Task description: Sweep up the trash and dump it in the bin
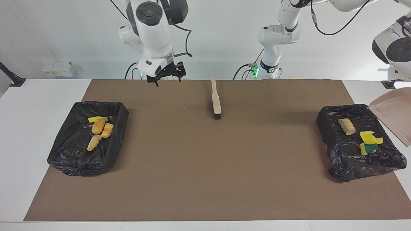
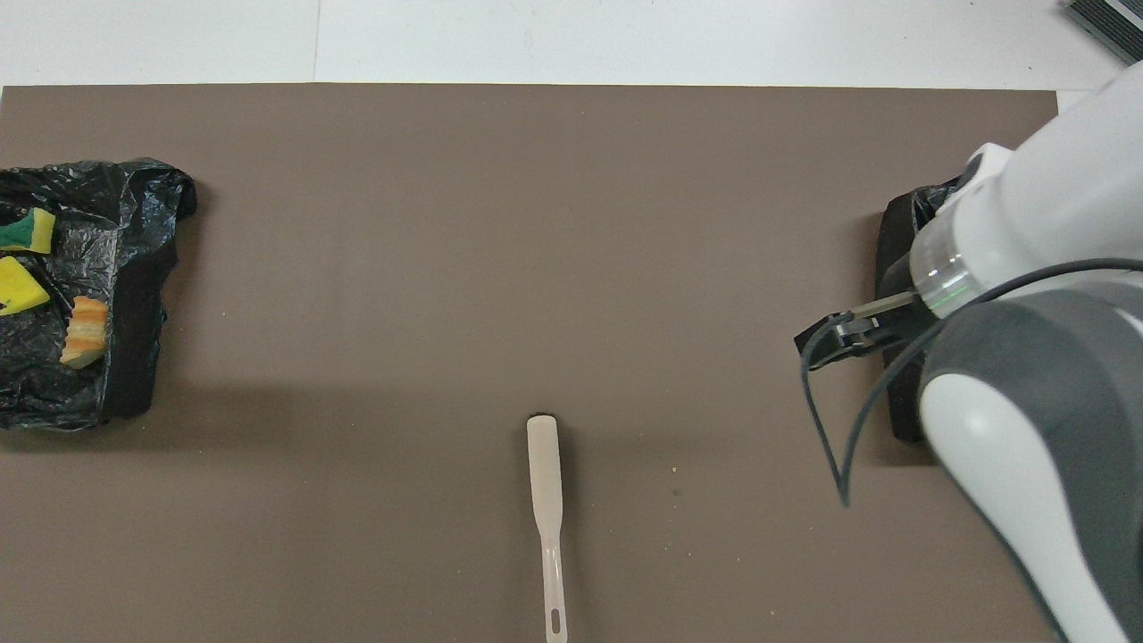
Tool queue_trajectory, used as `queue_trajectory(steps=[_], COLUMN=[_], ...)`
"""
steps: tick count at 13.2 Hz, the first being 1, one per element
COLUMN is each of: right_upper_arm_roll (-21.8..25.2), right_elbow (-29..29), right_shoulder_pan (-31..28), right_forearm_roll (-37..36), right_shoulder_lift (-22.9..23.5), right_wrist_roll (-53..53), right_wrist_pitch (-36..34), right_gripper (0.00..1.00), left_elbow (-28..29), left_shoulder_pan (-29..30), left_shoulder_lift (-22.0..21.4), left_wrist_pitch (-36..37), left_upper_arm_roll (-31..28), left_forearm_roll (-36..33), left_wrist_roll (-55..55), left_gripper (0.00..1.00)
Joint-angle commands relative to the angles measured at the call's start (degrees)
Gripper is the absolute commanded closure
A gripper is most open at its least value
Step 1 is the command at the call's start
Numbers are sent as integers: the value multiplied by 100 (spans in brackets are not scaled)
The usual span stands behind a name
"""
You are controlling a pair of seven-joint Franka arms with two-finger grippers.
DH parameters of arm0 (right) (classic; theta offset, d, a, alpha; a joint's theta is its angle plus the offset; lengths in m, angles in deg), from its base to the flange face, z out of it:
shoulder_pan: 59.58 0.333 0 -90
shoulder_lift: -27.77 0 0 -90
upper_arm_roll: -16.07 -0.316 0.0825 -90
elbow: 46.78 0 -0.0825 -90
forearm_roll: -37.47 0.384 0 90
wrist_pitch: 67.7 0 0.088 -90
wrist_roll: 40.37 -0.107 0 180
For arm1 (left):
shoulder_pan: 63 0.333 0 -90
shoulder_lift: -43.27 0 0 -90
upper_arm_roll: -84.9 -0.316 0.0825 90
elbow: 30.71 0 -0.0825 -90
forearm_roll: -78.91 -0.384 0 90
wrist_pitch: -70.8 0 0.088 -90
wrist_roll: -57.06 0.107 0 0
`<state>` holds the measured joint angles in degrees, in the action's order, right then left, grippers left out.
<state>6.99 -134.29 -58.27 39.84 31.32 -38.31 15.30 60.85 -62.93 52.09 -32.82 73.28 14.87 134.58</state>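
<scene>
The trash lies in two black-bagged bins. The bin (image 1: pixel 64 154) at the right arm's end holds a yellow sponge bit (image 1: pixel 98 119) and three bread lumps (image 1: pixel 98 126). The bin (image 1: pixel 385 160) at the left arm's end, also in the overhead view (image 2: pixel 134 295), holds a bread lump (image 1: pixel 346 126) and green-backed yellow sponge bits (image 1: pixel 369 142). My left gripper (image 1: pixel 390 84), at the frame's edge, holds the beige dustpan (image 1: pixel 393 112) tilted in the air beside that bin. My right gripper (image 1: pixel 165 77) is open and empty over the mat beside the right arm's bin. The brush (image 1: pixel 216 99) lies at the mat's edge nearest the robots, bristles pointing away from the robots.
A brown mat (image 1: pixel 205 166) covers the table, with only tiny crumbs (image 2: pixel 674 471) on it near the brush (image 2: pixel 546 500). In the overhead view the right arm hides most of its bin (image 2: pixel 897 241). White boxes (image 1: pixel 59 68) stand off the mat near the right arm.
</scene>
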Motion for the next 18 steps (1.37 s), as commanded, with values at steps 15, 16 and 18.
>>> queue_trajectory(steps=[15,16,18], right_upper_arm_roll=[73,73,73], right_elbow=[-310,-328,-302], right_shoulder_pan=[-1168,-1168,-1168], right_forearm_roll=[-70,-70,-87], right_shoulder_lift=[-443,-469,-460], right_wrist_roll=[-505,-514,-444], right_wrist_pitch=[269,269,277], right_gripper=[0,0,0], left_elbow=[46,142,598], left_shoulder_pan=[81,90,99], left_shoulder_lift=[-266,-362,-660], left_wrist_pitch=[1459,1485,1503], left_upper_arm_roll=[679,679,670], left_forearm_roll=[2904,3184,3870], left_wrist_roll=[-543,-588,-1025], left_gripper=[100,100,100])
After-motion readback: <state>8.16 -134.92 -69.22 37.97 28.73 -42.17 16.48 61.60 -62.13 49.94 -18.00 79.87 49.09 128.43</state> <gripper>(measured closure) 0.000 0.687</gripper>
